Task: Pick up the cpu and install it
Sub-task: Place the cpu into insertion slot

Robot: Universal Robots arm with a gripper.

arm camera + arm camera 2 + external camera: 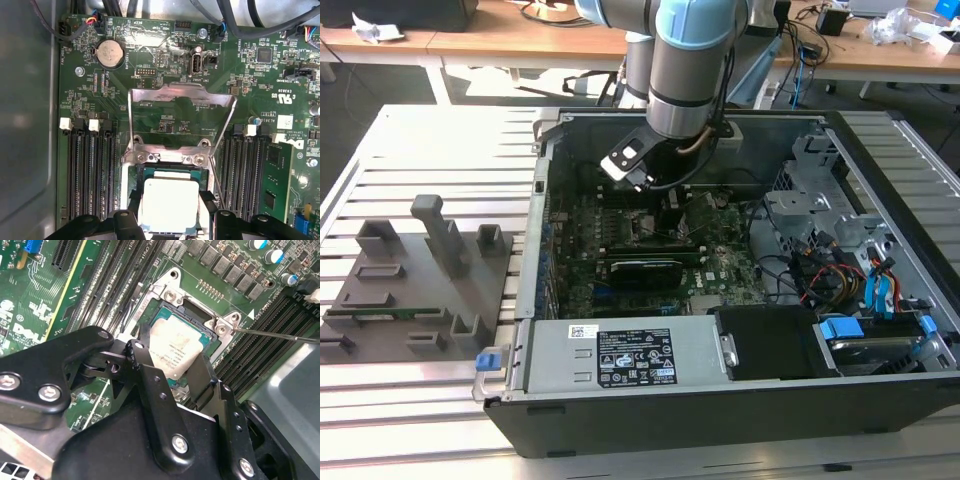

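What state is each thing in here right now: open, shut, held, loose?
chip: at its socket, clamped on two opposite edges.
jaws: shut on the chip.
socket cover: flipped up, open.
latch rod: unhooked, swung clear.
computer case: lying flat, side panel off, insides exposed.

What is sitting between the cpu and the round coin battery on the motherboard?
The socket's metal load plate, hinged open and raised, stands between the cpu and the coin battery, as the first wrist view shows.

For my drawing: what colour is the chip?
The flat square metal chip is pale silver; first wrist view.
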